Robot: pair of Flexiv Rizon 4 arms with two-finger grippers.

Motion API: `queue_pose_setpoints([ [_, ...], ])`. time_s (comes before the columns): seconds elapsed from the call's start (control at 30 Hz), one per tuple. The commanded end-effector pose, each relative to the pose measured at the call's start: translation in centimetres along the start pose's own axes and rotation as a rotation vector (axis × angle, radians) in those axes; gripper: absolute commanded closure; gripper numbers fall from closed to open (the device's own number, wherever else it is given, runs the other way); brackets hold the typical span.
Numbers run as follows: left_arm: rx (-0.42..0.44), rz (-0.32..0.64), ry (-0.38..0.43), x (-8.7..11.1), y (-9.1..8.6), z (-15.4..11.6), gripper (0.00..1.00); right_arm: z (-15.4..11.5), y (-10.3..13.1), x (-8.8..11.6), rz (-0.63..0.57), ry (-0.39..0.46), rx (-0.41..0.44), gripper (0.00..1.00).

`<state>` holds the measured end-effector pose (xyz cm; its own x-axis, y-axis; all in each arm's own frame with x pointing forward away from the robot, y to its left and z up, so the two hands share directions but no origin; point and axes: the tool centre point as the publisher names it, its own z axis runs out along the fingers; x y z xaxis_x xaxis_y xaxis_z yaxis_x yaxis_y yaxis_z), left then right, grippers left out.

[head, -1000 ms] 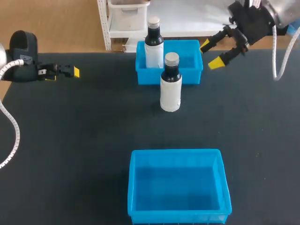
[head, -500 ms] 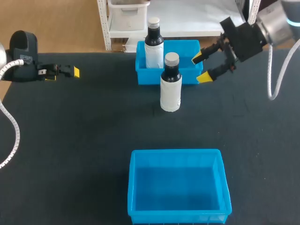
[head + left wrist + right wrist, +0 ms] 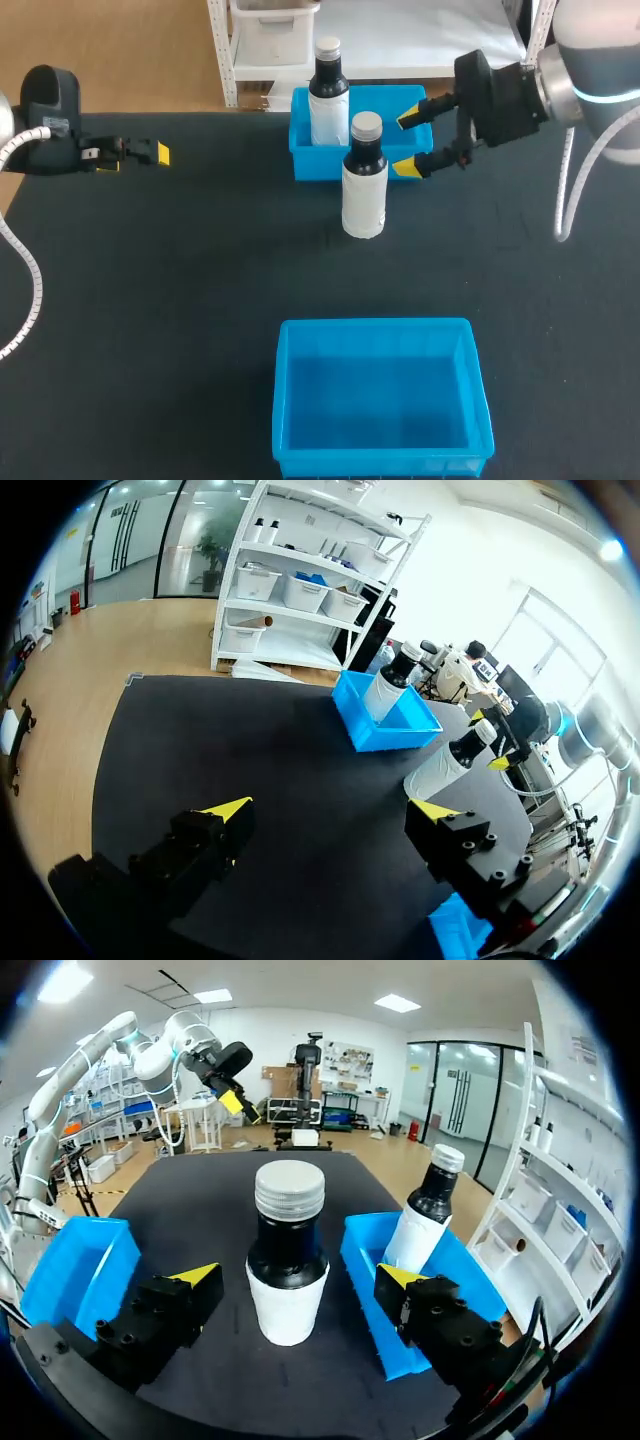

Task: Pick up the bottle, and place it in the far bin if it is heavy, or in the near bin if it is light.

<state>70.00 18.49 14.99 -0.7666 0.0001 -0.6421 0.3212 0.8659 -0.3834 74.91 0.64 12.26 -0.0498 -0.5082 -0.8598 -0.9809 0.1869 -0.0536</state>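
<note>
The front bottle [image 3: 364, 180] and rear bottle [image 3: 327, 95] are both black above, with a white sleeve and grey cap. Far bin [image 3: 315, 165] and near bin [image 3: 375, 325] are plain bright blue. The tabletop [image 3: 180, 280] is black. Left gripper [image 3: 158, 153] and right gripper [image 3: 409, 143] are black, tipped yellow

The far bin [image 3: 315, 165] hides the base of the bottle [image 3: 328, 95] inside it.
</note>
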Motion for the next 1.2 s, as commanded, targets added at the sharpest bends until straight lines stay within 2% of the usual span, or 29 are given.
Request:
queue_pose_setpoints([
  [0.03, 0.0, 0.0, 0.0, 0.0, 0.0, 0.0, 0.0, 0.2, 0.3, 0.2, -0.006, -0.016, 0.037, 0.0],
  [0.4, 0.0, 0.0, 0.0, 0.0, 0.0, 0.0, 0.0, 0.7, 0.1, -0.2, -0.026, -0.007, -0.02, 0.0],
  [0.63, 0.0, 0.0, 0.0, 0.0, 0.0, 0.0, 0.0, 1.5, 0.0, -1.2, -0.043, -0.004, -0.05, 0.0],
  [0.93, 0.0, 0.0, 0.0, 0.0, 0.0, 0.0, 0.0, 2.9, 0.3, -2.2, -0.058, -0.035, -0.101, 0.0],
  [1.2, 0.0, 0.0, 0.0, 0.0, 0.0, 0.0, 0.0, 3.7, 0.1, -2.4, -0.052, -0.064, -0.142, 0.0],
])
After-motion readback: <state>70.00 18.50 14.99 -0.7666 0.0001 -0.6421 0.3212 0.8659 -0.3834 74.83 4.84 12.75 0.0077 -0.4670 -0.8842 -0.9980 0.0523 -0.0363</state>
